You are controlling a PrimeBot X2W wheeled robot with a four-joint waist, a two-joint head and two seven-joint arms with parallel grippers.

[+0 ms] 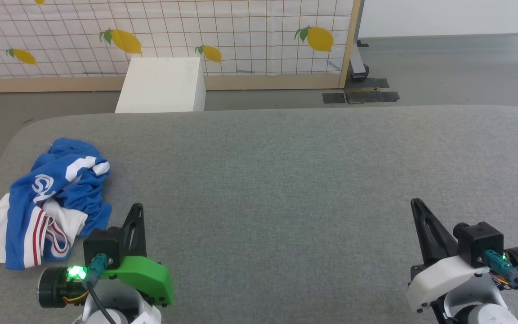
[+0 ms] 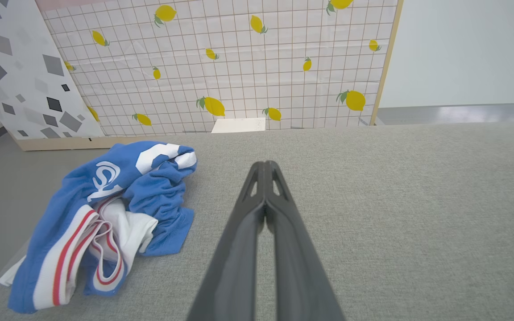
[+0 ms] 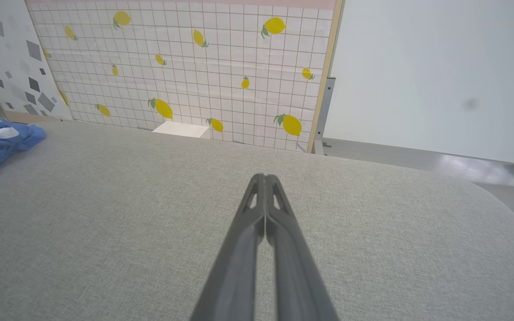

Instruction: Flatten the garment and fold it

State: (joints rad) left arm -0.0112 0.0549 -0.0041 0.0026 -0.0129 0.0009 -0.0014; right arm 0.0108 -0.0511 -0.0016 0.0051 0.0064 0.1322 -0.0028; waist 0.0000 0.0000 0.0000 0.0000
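at the left edge of the grey padded table (image 1: pixel 286 171) the garment (image 1: pixel 56 198) lies crumpled in a heap, blue cloth bunched over its white panels and striped trim, so nothing looks flattened or folded yet. just right of it, the left gripper (image 1: pixel 137 208) hangs with its fingers pressed together, empty and apart from the cloth. well to the right, the right gripper (image 1: pixel 415 202) is likewise closed on nothing. all the spreading and folding is left to do.
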